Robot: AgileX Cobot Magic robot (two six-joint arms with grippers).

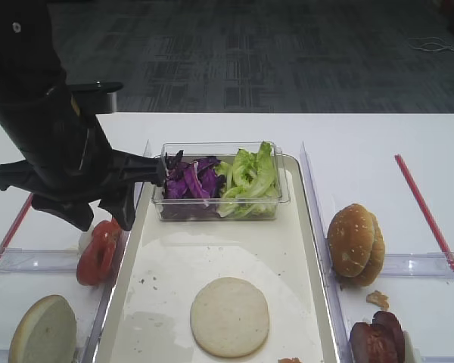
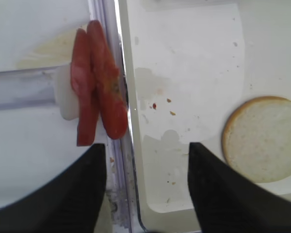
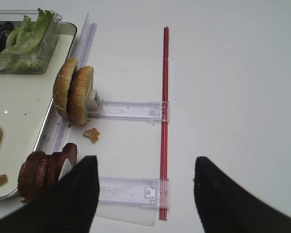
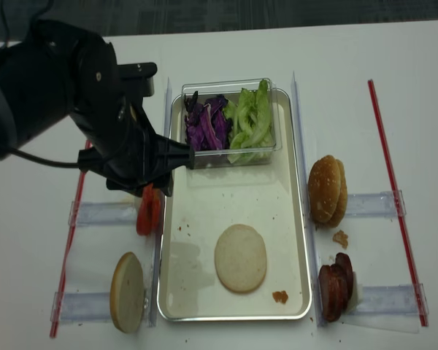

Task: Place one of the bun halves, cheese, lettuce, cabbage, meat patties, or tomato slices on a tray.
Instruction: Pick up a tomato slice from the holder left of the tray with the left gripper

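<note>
My left gripper [image 2: 141, 187] hangs half open and empty over the tomato slices [image 2: 96, 92], upper left beside the tray [image 2: 132, 145] rim; descending, I might clip that rim.

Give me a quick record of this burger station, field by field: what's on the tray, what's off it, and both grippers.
tray: holds a clear tub and one bun half, cut face up
tub: purple cabbage on its left, green lettuce on its right
left of tray: tomato slices standing on edge; another bun half
right of tray: sesame bun halves on edge; meat patties nearer the camera
left gripper: open, empty, above the tray's left rim by the tomato slices
right gripper: open, empty, over the table right of the tray
</note>
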